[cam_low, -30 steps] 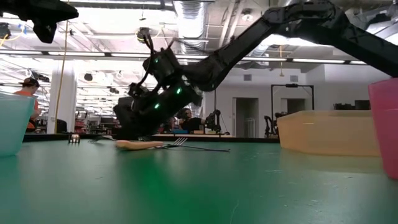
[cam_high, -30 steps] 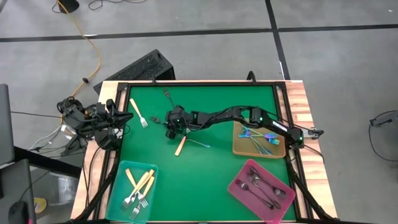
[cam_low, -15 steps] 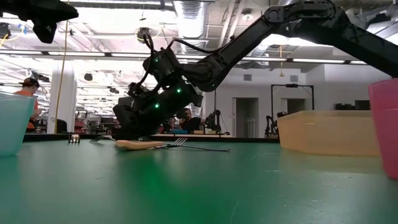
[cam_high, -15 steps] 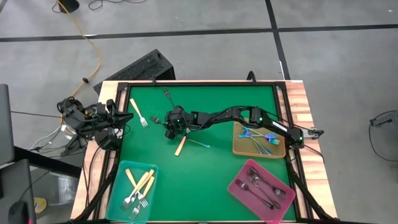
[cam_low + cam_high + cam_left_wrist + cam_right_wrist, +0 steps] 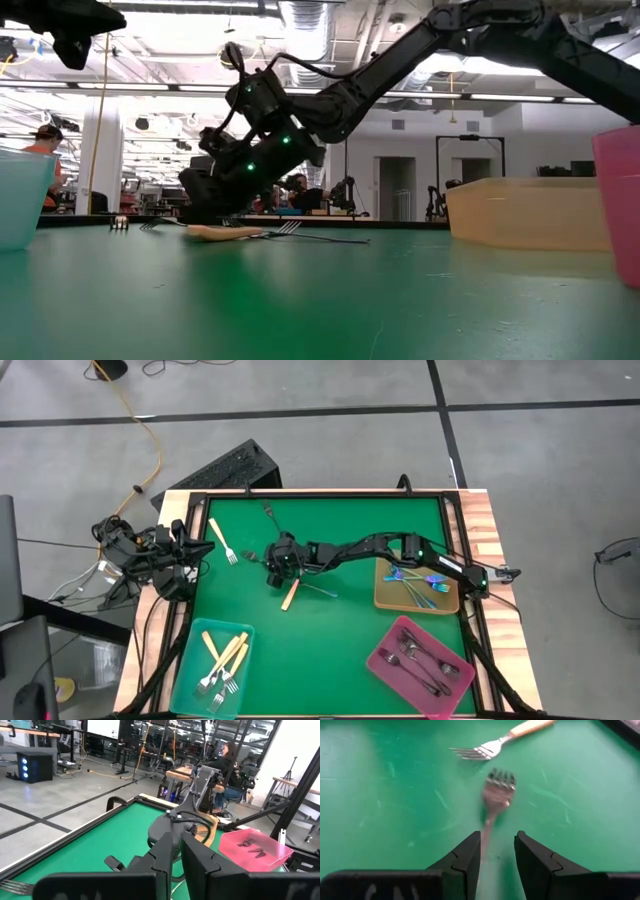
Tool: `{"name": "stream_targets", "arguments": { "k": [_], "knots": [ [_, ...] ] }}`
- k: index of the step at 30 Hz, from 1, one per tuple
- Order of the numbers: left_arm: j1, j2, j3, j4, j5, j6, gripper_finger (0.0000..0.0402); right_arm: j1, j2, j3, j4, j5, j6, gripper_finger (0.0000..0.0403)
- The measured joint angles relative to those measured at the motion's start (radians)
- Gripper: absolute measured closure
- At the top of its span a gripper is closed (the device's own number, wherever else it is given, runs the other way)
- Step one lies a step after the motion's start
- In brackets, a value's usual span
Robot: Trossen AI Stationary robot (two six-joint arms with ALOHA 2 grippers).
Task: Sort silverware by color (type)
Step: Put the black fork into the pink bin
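— Forks first: where is the one being worked on?

— A dark grey fork (image 5: 496, 795) lies flat on the green bench (image 5: 340, 640), well away from the tan tray (image 5: 385, 600), towards the left arm's side. The right wrist view shows its tines pointing away and its handle running back into the gap between the fingers.

— So the right hand (image 5: 497, 835) has it?

— It straddles the handle. The fingers stand a narrow way apart, and the fork is still on the bench. From above the arm hides all this; only the wrist camera shows it.

— What lies around it?

— Just beyond its tines is a cream-handled fork (image 5: 495, 745). The high view adds another cream fork (image 5: 290, 596) nearer the tan tray, with a slim dark one (image 5: 320, 591) beside it, and a further dark fork (image 5: 270, 513) by the far edge.

— And the trays?

— The tan tray holds iridescent forks (image 5: 415, 580). Beside it, towards the front edge, the pink tray (image 5: 455, 685) holds dark forks (image 5: 420, 655). The teal tray (image 5: 195, 645), far across the bench, holds cream forks (image 5: 225, 655).

— The left hand (image 5: 176, 837)?

— It is at the bench edge farthest from the tan tray, fingers all but together and holding nothing. The high view is too small to show that; its own wrist view does.
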Motion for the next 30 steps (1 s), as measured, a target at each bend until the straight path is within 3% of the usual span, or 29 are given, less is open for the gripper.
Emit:
{"name": "stream_targets", "arguments": {
  "k": [8,30],
  "knots": [
    [0.0,0.0,0.0,0.0,0.0,0.0,0.0379,0.018,-0.034,0.005,0.061,0.015,-0.015,0.0265],
    [0.0,0.0,0.0,0.0,0.0,0.0,0.0379,0.01,-0.026,0.002,-0.019,0.016,-0.008,0.0265]
  ]
}}
